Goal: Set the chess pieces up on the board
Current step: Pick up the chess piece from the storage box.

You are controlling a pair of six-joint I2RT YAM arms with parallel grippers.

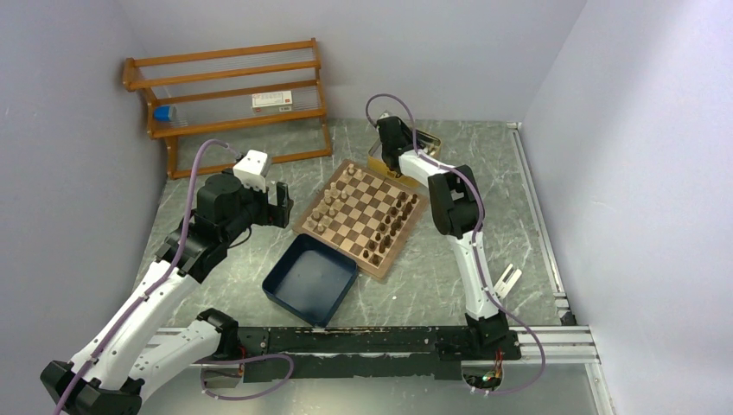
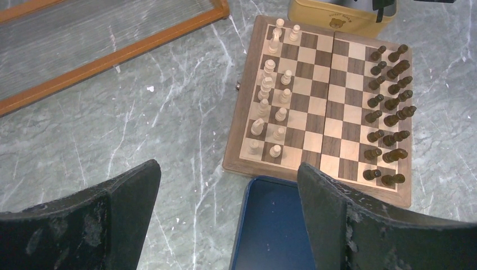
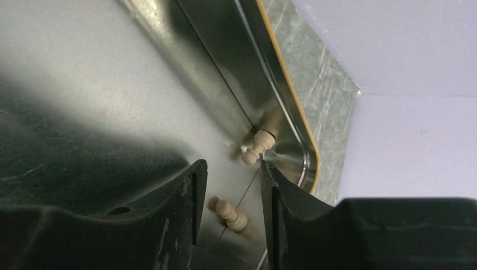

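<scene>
The chessboard [image 1: 361,217] lies mid-table, with light tan pieces [image 1: 329,205] along its left side and dark pieces [image 1: 391,226] along its right; it also shows in the left wrist view [image 2: 318,107]. My right gripper [image 3: 232,169] is open inside the shiny tin [image 1: 426,143] behind the board. A tan pawn [image 3: 232,214] lies on the tin floor between the fingers, untouched. Another tan piece [image 3: 257,147] lies just past the right fingertip. My left gripper [image 2: 228,174] is open and empty above the table, left of the board.
A navy blue tray [image 1: 309,277] sits empty in front of the board, touching its near edge. A wooden rack [image 1: 229,99] stands at the back left. The tin's wall and yellow rim [image 3: 292,107] curve close around my right gripper.
</scene>
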